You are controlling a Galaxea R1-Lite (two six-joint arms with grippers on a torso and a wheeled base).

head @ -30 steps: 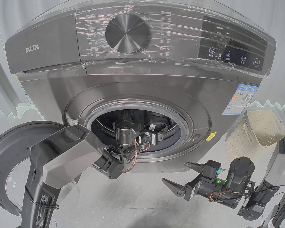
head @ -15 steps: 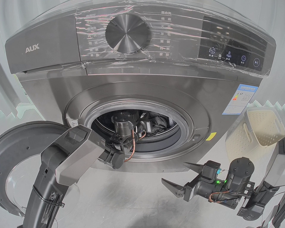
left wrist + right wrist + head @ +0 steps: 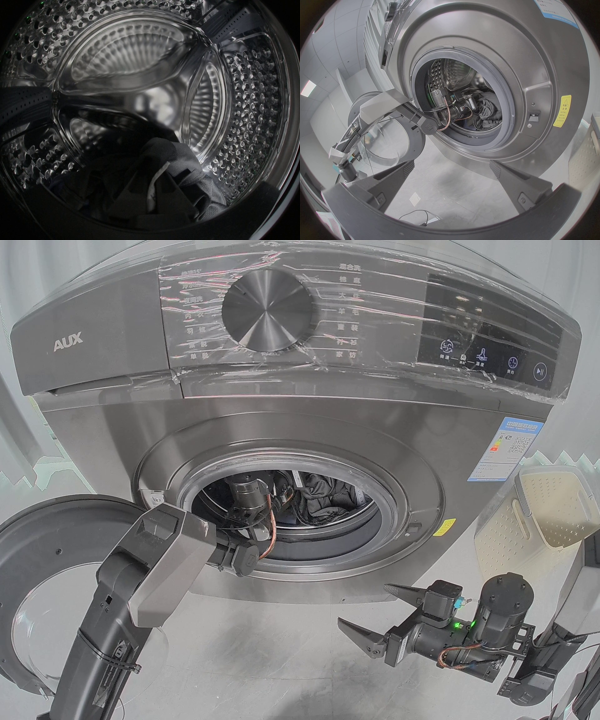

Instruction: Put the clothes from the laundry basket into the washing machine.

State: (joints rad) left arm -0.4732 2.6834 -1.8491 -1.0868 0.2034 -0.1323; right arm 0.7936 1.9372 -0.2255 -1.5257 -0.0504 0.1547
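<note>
Dark clothes point(image 3: 325, 493) bunched inside the washing machine point(image 3: 312, 421) at centre frame, left gripper point(image 3: 155, 181) lost in shadow against them, its grip impossible to tell, right gripper point(image 3: 364, 604) held spread apart at lower right, laundry basket point(image 3: 550, 515) partly hidden at right edge.

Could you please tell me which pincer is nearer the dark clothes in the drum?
Left: the left pincer is inside the drum beside the clothes; the right pincer hangs outside, lower.

Dark clothes point(image 3: 325, 495) inside the washing machine point(image 3: 350, 421), laundry basket point(image 3: 550, 515) beside it.
You see the garments crumpled low in the steel drum point(image 3: 250, 103), door point(image 3: 37, 577) swung open left; the cream perforated basket stands right.
</note>
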